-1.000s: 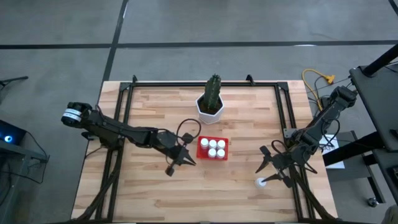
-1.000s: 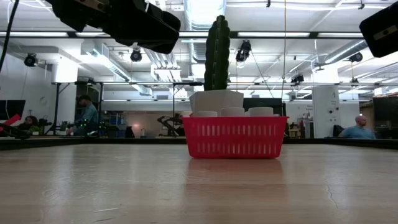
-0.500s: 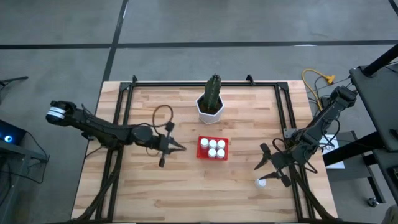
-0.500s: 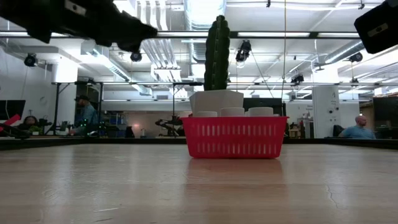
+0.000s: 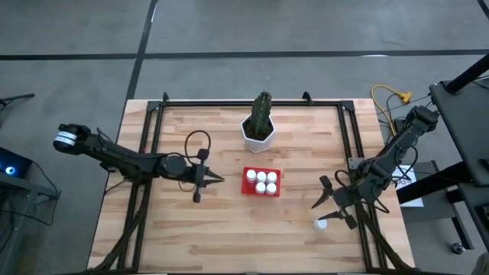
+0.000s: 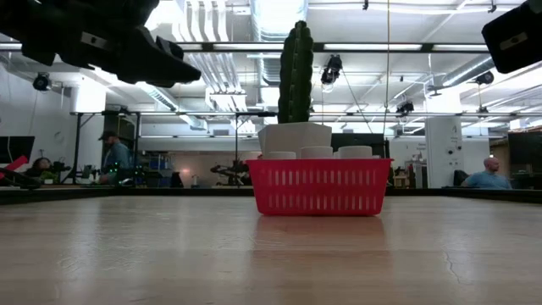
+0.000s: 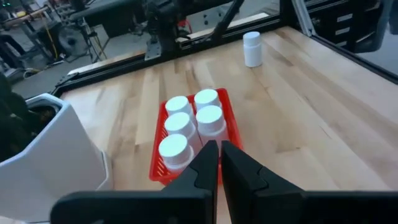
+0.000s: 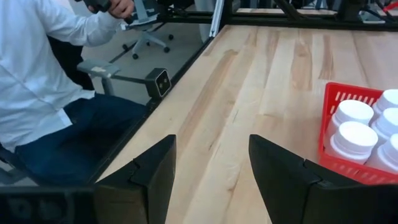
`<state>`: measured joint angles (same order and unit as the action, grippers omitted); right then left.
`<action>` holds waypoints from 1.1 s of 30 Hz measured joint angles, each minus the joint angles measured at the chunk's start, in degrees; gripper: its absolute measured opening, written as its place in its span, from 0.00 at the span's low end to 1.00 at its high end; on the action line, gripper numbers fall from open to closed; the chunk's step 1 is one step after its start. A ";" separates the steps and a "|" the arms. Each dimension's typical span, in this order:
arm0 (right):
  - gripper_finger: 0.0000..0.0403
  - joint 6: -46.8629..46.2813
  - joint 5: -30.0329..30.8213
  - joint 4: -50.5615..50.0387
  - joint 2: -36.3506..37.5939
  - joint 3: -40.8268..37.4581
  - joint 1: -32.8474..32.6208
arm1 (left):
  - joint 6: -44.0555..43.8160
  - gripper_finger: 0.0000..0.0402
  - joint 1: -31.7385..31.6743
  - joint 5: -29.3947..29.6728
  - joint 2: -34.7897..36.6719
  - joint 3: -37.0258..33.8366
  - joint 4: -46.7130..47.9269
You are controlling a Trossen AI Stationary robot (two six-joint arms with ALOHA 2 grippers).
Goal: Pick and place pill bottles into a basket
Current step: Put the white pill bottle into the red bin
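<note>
The left gripper (image 5: 216,179) has its jaws pressed together on nothing; in its wrist view the two dark fingers (image 7: 205,163) meet in a point just short of the basket (image 7: 233,121). Straight ahead of those jaws sits the red basket with five pill bottles (image 7: 193,121) in it by the overhead view, all five of them visible past the fingers. A second ago this gripper stood right at the basket's near edge; it has since drawn back along the table, so there is now a clear gap between its tips and the red wall. Empty, shut and retreating, it reads as having finished a drop.

The right gripper (image 5: 333,208) hangs with its jaws apart and empty, the two fingers (image 8: 292,180) framing bare wood. Just beside it, toward the table's front edge, stands the last bottle (image 5: 321,224), upright, touching nothing and well apart from the basket (image 5: 261,182). This gripper has barely shifted over the last second, only easing slightly off the bottle.

Behind the basket, toward the table's back edge, stands a white pot (image 5: 258,132) holding a cactus (image 5: 263,110).

So one bottle appears to remain, and it lies on the right arm's side; the next move is likely that arm closing on it.
</note>
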<state>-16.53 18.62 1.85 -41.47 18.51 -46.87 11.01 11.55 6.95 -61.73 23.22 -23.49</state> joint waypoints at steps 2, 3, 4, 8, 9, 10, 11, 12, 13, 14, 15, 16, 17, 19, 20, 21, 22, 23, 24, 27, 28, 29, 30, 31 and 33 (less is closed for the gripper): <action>0.48 1.44 -0.01 0.08 0.00 -0.01 0.00 | -0.10 0.00 0.00 -0.64 0.00 0.00 0.00; 0.48 2.42 -0.01 0.27 0.07 -0.03 0.00 | -0.15 0.00 0.00 -0.68 0.00 0.00 0.01; 0.48 3.26 -0.03 0.57 0.15 -0.05 0.00 | -0.18 0.00 0.00 -0.73 0.00 0.00 0.02; 0.48 5.00 0.81 4.04 0.12 -0.09 0.00 | -0.18 0.00 0.00 -0.79 0.00 0.00 0.03; 0.48 5.04 1.40 5.09 0.13 -0.07 0.02 | -0.18 0.00 0.00 -0.79 0.00 0.00 0.02; 0.48 4.98 2.13 6.11 0.13 -0.09 0.04 | -0.18 0.00 0.00 -0.79 0.00 0.00 0.02; 0.48 4.91 2.81 6.94 0.13 -0.09 0.04 | -0.18 0.00 0.00 -0.79 0.00 0.00 0.02; 0.48 4.86 3.72 7.47 0.13 -0.09 0.04 | -0.19 0.00 0.00 -0.79 0.00 0.00 0.04; 0.48 4.71 4.64 7.74 0.13 -0.09 0.04 | -0.21 0.00 0.00 -0.79 0.00 0.00 0.00; 0.48 4.39 5.75 7.82 0.13 -0.07 0.04 | -0.22 0.00 0.00 -0.79 0.00 0.00 0.02; 0.48 3.94 6.92 7.75 0.11 -0.09 0.04 | -0.23 0.00 0.00 -0.79 0.00 0.00 0.02; 0.48 3.58 8.08 7.76 0.05 -0.09 0.04 | -0.23 0.00 0.00 -0.79 0.00 0.00 0.02; 0.48 3.38 8.89 7.76 0.00 -0.08 0.04 | -0.25 0.00 0.00 -0.79 0.00 0.00 0.02; 0.49 3.29 10.09 8.01 0.00 -0.09 0.06 | -0.27 0.00 0.00 -0.79 0.00 0.00 0.02; 0.50 3.30 10.17 8.39 0.00 -0.09 0.10 | -0.29 0.00 0.00 -0.79 0.00 0.00 0.02; 0.51 3.30 10.19 8.88 0.00 -0.09 0.16 | -0.31 0.00 0.00 -0.79 0.00 0.00 0.02; 0.52 3.27 10.21 9.38 0.00 -0.09 0.17 | -0.34 0.00 0.00 -0.79 0.00 0.00 0.02; 0.54 3.27 10.23 9.74 0.00 -0.09 0.15 | -0.34 0.00 0.00 -0.79 0.00 0.00 0.02; 0.56 3.27 10.34 9.95 0.00 -0.09 0.15 | -0.34 0.00 0.00 -0.79 0.00 0.00 0.02; 0.62 3.24 11.47 10.18 0.00 -0.09 0.15 | -0.34 0.00 0.00 -0.79 0.00 0.02 0.02; 0.65 3.27 11.54 10.44 0.00 -0.09 0.15 | -0.34 0.00 0.00 -0.79 0.00 0.02 0.02; 0.67 3.33 11.55 10.58 0.00 -0.09 0.15 | -0.34 0.00 0.00 -0.79 0.00 0.02 0.02; 0.69 3.38 11.53 10.57 0.02 -0.09 0.15 | -0.34 0.00 0.00 -0.79 0.00 0.02 0.02; 0.71 3.41 11.46 10.56 0.00 -0.09 0.13 | -0.34 0.00 0.00 -0.79 0.00 0.02 0.02; 0.74 3.26 9.97 10.55 0.02 -0.09 0.15 | -0.34 0.00 0.00 -0.79 0.00 0.02 0.02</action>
<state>-13.28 28.58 12.40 -41.45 18.41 -46.72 10.68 11.55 6.16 -61.73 23.24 -23.46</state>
